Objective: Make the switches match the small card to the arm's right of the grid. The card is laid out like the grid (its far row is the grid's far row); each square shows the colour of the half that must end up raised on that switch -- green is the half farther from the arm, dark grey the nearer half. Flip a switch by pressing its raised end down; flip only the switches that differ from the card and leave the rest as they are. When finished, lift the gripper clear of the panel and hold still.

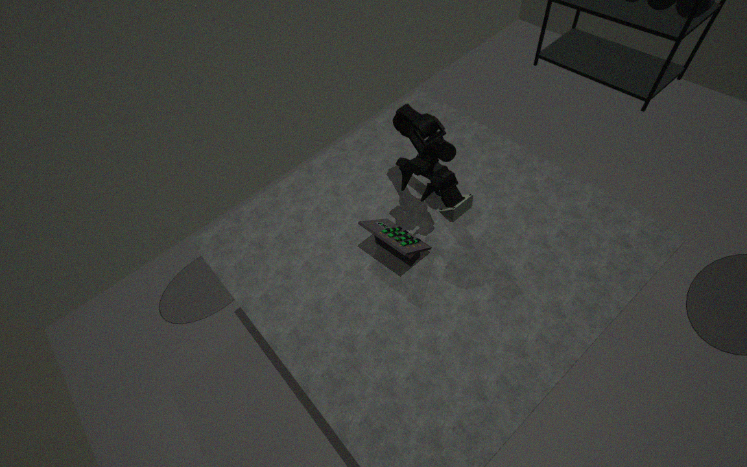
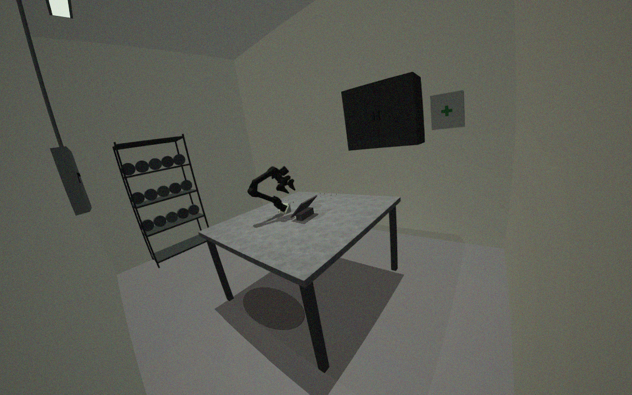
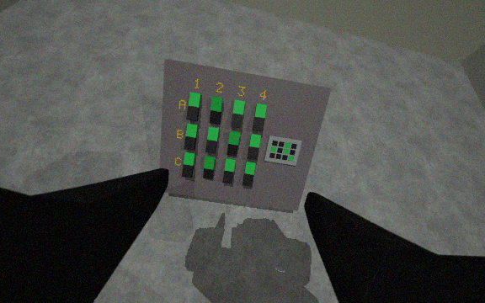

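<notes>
Gripper (image 1: 414, 194) (image 2: 289, 189) (image 3: 238, 188) spread wide, touching nothing.

Switch panel (image 1: 369, 224) (image 2: 303, 206) (image 3: 242, 199) lettering illegible from above (dim light); the rocker tilts seem mixed, wrist view.

Top: steeply down from high above table (image 1: 329, 325) (image 2: 278, 245) (image 3: 78, 84), well back. Exterior: across room, slightly down. Wrist: close, down at panel (image 1: 373, 224) (image 2: 304, 205) (image 3: 285, 185). Shared by top and exterior: arm (image 1: 419, 122) (image 2: 254, 187), rack (image 1: 661, 75) (image 2: 148, 142).

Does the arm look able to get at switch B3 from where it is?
Probably yes: the gripper is open above the near side of the panel, and nothing shows between it and B3. Reach looks fine, though the neighbouring switches sit close.
</notes>
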Robot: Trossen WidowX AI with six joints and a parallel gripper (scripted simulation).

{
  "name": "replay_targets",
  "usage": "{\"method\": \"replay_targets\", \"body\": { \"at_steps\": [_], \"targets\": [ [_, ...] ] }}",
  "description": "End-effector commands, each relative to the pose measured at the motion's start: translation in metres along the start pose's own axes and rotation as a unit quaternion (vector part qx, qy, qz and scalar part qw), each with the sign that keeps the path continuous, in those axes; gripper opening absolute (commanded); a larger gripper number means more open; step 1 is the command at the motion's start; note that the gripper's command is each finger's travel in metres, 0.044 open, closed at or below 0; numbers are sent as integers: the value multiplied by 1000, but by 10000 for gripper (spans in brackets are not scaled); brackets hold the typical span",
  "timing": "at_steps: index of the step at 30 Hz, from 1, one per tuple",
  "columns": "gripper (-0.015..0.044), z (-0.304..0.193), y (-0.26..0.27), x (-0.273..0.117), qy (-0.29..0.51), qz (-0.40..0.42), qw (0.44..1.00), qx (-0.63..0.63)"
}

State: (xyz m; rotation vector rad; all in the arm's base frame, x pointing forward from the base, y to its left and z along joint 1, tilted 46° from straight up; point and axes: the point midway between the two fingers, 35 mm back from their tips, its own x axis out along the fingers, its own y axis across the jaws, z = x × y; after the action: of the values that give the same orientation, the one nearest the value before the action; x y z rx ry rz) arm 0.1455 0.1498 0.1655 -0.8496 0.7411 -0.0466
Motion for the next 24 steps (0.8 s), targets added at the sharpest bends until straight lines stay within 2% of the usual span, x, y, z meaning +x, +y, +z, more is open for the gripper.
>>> {"method": "replay_targets", "body": {
  "at_steps": [1, 8, 15, 20, 24],
  "targets": [
    [374, 1, 2, 2, 1, 0, 1000, 0],
    [190, 39, 35, 79, 10, -6, 1000, -6],
    [6, 40, 36, 81, 10, -6, 1000, -7],
    [0, 40, 35, 114, 22, -7, 1000, -6],
    [0, 40, 35, 116, 22, -7, 1000, -6]
  ]
}}
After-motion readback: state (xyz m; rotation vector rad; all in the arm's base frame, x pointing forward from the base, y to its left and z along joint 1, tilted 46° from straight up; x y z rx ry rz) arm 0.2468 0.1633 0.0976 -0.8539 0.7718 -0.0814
